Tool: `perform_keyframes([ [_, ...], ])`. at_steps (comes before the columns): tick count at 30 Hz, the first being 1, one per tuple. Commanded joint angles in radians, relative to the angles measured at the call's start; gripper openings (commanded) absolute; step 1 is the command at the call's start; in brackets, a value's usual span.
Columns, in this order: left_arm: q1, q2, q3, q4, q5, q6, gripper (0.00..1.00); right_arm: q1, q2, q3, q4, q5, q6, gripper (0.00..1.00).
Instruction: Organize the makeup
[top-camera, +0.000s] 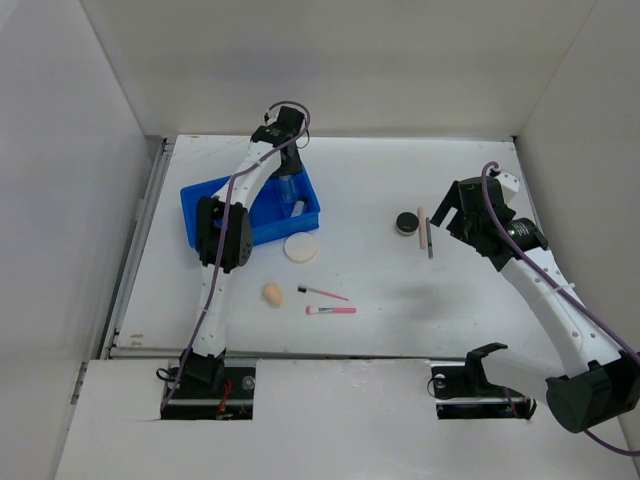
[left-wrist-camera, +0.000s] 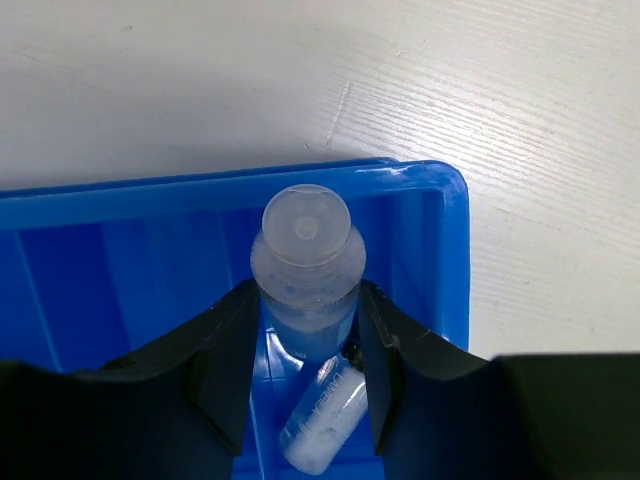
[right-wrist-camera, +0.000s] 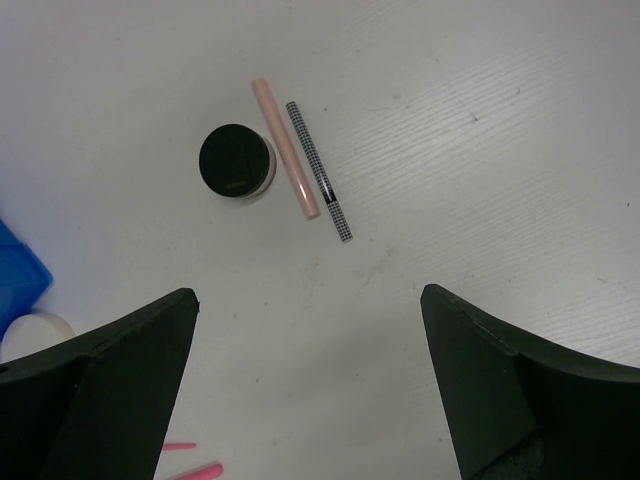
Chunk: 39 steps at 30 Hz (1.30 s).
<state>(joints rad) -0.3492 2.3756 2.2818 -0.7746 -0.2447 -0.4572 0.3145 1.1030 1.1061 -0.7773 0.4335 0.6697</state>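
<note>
At the far left of the desk, your overhead camera shows the blue tray (top-camera: 196, 200) with the left arm reaching over it; an upright clear bottle (top-camera: 287, 187) stands at the tray's right end and a second clear bottle (top-camera: 298, 208) lies beside it inside. Just off the tray's near right corner lies the white puff (top-camera: 300, 248). Nearer to you are the peach sponge (top-camera: 272, 294) and two pink-handled brushes (top-camera: 322, 292) (top-camera: 331, 310). Toward the right side the black jar (top-camera: 406, 222), the beige stick (top-camera: 422, 228) and the dark pencil (top-camera: 430, 242) lie close together, with the right arm just beyond them. From the left wrist you see the left gripper (left-wrist-camera: 307, 300) with its fingers pressed against both sides of the upright clear bottle, which stands in a corner of the tray, the second bottle lying on the tray floor below it. From the right wrist you see the right gripper (right-wrist-camera: 307, 295) above the bare desk, fingers spread wide and holding nothing. The jar, stick and pencil lie ahead of it, the stick between the other two, and the puff and a tray corner show at the left edge.
</note>
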Motion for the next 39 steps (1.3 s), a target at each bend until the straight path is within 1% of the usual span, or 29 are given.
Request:
perform_keyframes([
  [1,0.004,-0.036,0.013,0.02,0.01,0.002,0.25,-0.003,-0.012,0.04,0.021,0.016,-0.012,0.99],
  [2,0.004,-0.036,0.013,0.02,0.01,0.012,0.31,-0.003,-0.012,0.04,0.021,0.016,-0.012,0.99],
  [3,0.004,-0.036,0.013,0.02,0.01,0.012,0.53,-0.003,-0.012,0.04,0.021,0.016,-0.012,0.99],
  [5,0.004,-0.027,0.013,0.02,0.01,0.022,0.56,-0.003,-0.012,0.04,0.021,0.016,-0.012,0.99],
  [6,0.004,-0.015,0.013,0.02,0.01,0.022,0.56,-0.003,-0.012,0.04,0.021,0.016,-0.012,0.99],
  [9,0.004,-0.006,0.013,0.02,0.01,0.031,0.51,-0.003,-0.012,0.04,0.021,0.016,-0.012,0.99],
  [14,0.004,-0.006,-0.01,0.02,0.019,0.031,0.32,-0.003,-0.012,0.049,0.021,0.016,-0.012,0.99],
  [15,0.004,-0.018,-0.021,0.029,0.019,0.031,0.27,-0.003,-0.012,0.049,0.021,0.016,-0.012,0.99],
  [17,0.004,-0.027,-0.021,0.029,0.019,0.031,0.19,-0.003,-0.012,0.049,0.021,0.016,-0.012,0.99],
  [18,0.004,-0.038,-0.021,0.029,0.033,0.031,0.16,-0.003,-0.012,0.049,0.021,0.016,-0.012,0.99],
  [19,0.004,-0.053,-0.021,0.017,0.033,0.031,0.09,-0.003,-0.012,0.049,0.021,0.016,-0.012,0.99],
  [21,0.004,-0.073,-0.021,-0.002,0.083,0.031,0.01,-0.003,-0.012,0.049,0.021,0.016,-0.012,0.99],
  [23,0.004,-0.088,-0.021,-0.043,0.14,0.031,0.0,-0.003,-0.012,0.049,0.021,0.016,-0.012,0.99],
  [26,0.004,-0.108,-0.041,-0.104,0.18,0.008,0.0,-0.003,-0.012,0.04,0.021,0.016,-0.012,0.99],
  [30,0.004,-0.147,-0.149,-0.091,0.242,-0.02,0.0,-0.003,-0.012,0.04,0.021,-0.002,-0.012,0.99],
  [32,0.004,-0.159,-0.15,-0.091,0.255,-0.02,0.0,-0.003,-0.012,0.04,0.021,-0.002,-0.012,0.99],
  [33,0.004,-0.145,-0.119,-0.103,0.268,-0.02,0.0,-0.003,-0.012,0.04,0.021,-0.002,-0.012,0.99],
  [34,0.004,-0.132,-0.092,-0.12,0.268,-0.02,0.1,-0.003,-0.012,0.04,0.021,-0.002,-0.012,0.99],
  [36,0.004,-0.084,-0.026,-0.179,0.259,-0.008,0.47,-0.003,-0.012,0.04,0.021,-0.002,-0.012,0.99],
  [37,0.004,-0.084,0.02,-0.19,0.246,0.005,0.57,-0.003,-0.021,0.04,0.021,-0.002,-0.012,0.99],
  [38,0.004,-0.084,0.021,-0.19,0.246,0.005,0.66,-0.003,-0.022,0.04,0.021,-0.002,-0.012,0.99],
  [39,0.004,-0.098,0.021,-0.19,0.237,0.014,0.71,-0.003,-0.031,0.04,0.021,-0.002,-0.012,0.99],
])
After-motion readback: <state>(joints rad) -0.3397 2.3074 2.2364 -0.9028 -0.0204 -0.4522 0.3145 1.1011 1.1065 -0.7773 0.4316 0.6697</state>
